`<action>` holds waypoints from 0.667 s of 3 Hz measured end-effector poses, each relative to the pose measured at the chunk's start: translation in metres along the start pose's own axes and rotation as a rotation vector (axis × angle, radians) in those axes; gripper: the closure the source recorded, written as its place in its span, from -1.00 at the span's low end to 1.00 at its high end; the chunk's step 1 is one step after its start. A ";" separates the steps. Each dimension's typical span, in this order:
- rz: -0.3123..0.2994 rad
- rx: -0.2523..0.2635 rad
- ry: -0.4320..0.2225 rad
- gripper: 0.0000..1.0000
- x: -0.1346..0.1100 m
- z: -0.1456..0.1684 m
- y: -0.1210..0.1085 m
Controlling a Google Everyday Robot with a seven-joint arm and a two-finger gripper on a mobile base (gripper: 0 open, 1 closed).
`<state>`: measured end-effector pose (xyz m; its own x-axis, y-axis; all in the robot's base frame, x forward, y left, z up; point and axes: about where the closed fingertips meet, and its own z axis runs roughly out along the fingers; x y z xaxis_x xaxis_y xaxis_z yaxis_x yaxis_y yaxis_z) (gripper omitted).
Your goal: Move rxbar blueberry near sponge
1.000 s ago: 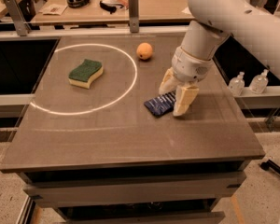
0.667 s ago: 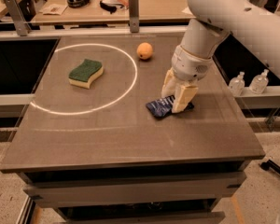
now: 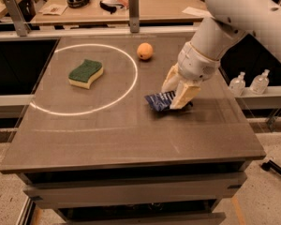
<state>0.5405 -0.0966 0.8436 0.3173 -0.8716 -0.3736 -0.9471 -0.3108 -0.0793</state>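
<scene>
The rxbar blueberry (image 3: 157,101), a dark navy wrapper with pale print, is held just off the table, right of its centre, just outside the white circle. My gripper (image 3: 176,92) is lifting it by its right end, with one pale finger behind the bar and one in front, closed across its width. The bar's right tip pokes out past the front finger. The sponge (image 3: 85,72), pale yellow with a dark green top, lies inside the circle at the left, well apart from the bar and the gripper.
A round orange fruit (image 3: 145,51) sits at the back, just outside the white circle (image 3: 131,83) marked on the brown table (image 3: 131,139). Two small clear bottles (image 3: 249,82) stand on a ledge beyond the right edge. A cluttered desk runs behind.
The gripper's fingers have closed on the bar's right end, and the bar has risen a little off the table. The sponge and the orange have not moved.
</scene>
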 end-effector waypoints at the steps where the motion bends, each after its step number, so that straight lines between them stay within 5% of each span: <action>1: -0.017 0.116 -0.120 1.00 -0.017 -0.020 -0.014; 2: -0.013 0.208 -0.193 1.00 -0.027 -0.035 -0.037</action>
<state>0.5682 -0.0750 0.8891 0.3339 -0.7733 -0.5389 -0.9386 -0.2200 -0.2658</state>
